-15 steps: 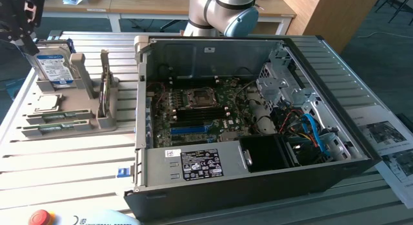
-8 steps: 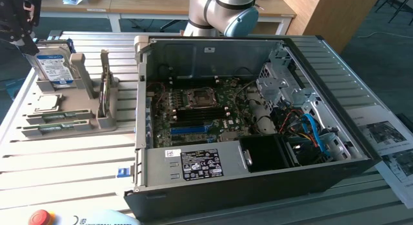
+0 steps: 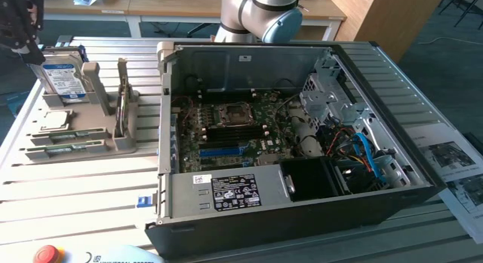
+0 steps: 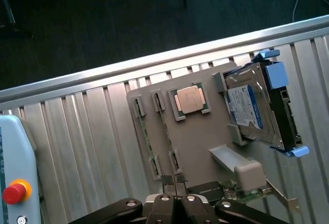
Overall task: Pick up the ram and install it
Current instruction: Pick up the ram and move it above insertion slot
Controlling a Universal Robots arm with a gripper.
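**RAM STILL IN FIXTURE; GRIPPER CLOSED AND EMPTY**

The ram (image 3: 67, 148) is found seated on edge in the clips of the grey parts fixture (image 3: 96, 113), at the exterior view's left, just beside the processor chip (image 3: 54, 120). The clips are judged to keep its upper edge free for gripping. The gripper (image 4: 174, 180) is positioned above the fixture, fingers pressed together with nothing between them. The open computer case (image 3: 302, 218) stands at the exterior view's right, its motherboard (image 3: 234, 130) exposed to receive the stick.
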